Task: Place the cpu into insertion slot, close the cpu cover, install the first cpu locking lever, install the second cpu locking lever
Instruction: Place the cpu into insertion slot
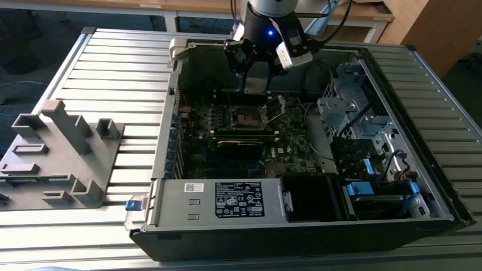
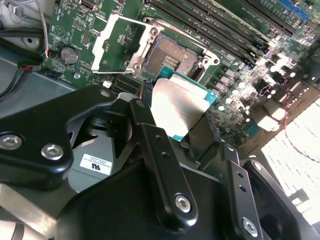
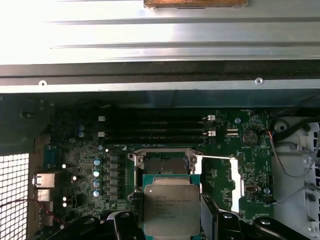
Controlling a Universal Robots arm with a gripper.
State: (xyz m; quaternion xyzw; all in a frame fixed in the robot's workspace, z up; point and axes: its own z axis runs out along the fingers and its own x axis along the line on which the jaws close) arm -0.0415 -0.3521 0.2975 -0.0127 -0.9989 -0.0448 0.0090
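Note:
My gripper [image 1: 256, 84] hangs inside the open computer case, shut on the cpu [image 2: 177, 106], a flat square chip with a silvery top on a green base. In both wrist views the black fingers [image 3: 125, 220] clamp two opposite edges of the cpu [image 3: 171, 207]. The insertion slot [image 3: 165, 162] lies uncovered on the motherboard just beyond the chip, which is held above and apart from it. The slot [image 2: 170, 57] has a dark centre. The cpu cover [image 2: 117, 42] is swung open and lies beside the slot, seen also as a silvery frame [image 3: 235, 177]. A thin locking lever [image 3: 215, 157] stands raised.
The case [image 1: 173, 53] lies on a slatted metal table. A power supply [image 1: 226, 200] fills the near end; drive bays with blue tabs [image 1: 376, 189] line the exterior view's right. Long memory slots [image 3: 155, 127] run beside the socket. A grey fixture [image 1: 60, 152] stands at the exterior view's left.

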